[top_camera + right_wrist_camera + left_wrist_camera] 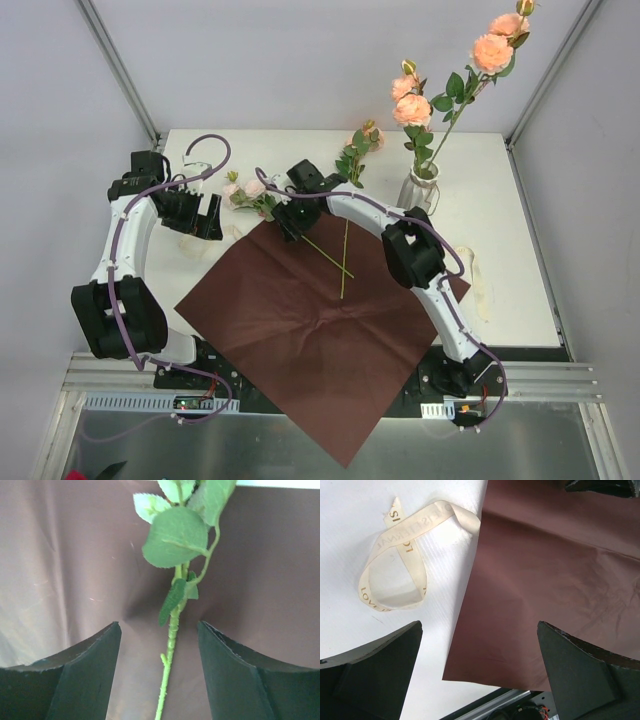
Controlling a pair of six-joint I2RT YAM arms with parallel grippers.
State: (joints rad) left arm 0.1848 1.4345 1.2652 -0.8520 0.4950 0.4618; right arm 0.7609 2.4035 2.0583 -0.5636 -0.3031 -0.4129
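Observation:
A dark brown paper sheet lies like a diamond on the white table. Two flower stems cross on it: a pink-bloomed one and one with an orange bud. My right gripper hovers open over the pink flower's stem; in the right wrist view the green stem and its leaves lie between the fingers, untouched. My left gripper stands open and empty above the paper's left edge, near a looped cream ribbon.
A white vase holding tall peach roses stands at the back right. Another pale ribbon lies by the paper's right corner. The paper's near corner hangs over the table's front rail.

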